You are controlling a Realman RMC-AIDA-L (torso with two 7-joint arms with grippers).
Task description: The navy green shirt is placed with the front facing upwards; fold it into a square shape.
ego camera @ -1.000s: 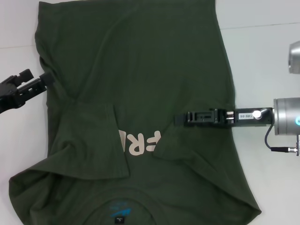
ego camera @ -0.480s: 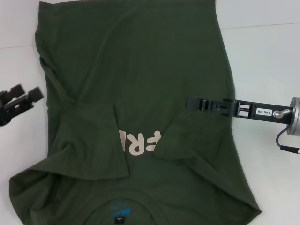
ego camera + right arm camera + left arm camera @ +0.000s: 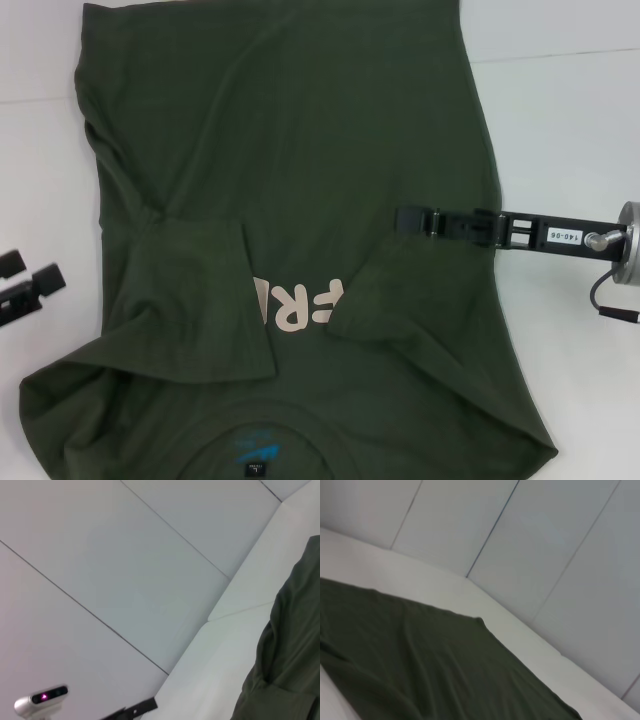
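I see the dark olive-green cotton T-shirt point(image 3: 300, 200) spread across most of the smooth white tabletop point(image 3: 560, 130), its collar and blue neck label point(image 3: 255, 450) nearest me and its hem at the far edge. The fabric is soft and matte, with shallow creases running diagonally over the body. Both sleeves are folded inward over the chest: the left one forms a flat, nearly square flap, the right one a looser, rumpled fold, and between them I read only part of the pale pink lettering point(image 3: 295, 305). The outline is wider toward the collar than at the hem, and the near left corner bunches into wrinkles. My right hand point(image 3: 408, 219), a slim black metal bar with a silver wrist joint, reaches in level over the shirt's right side, just beyond the folded right sleeve; I cannot tell whether its fingers are apart or together. My left hand point(image 3: 28, 280) sits off the cloth at the left margin of the tabletop, black and blocky, with two fingers point(image 3: 48, 279) showing a gap between them, gripping nothing. The left wrist view shows the shirt's cloth lying in folds and ridges on the tabletop beneath pale panelled walls point(image 3: 545, 545).
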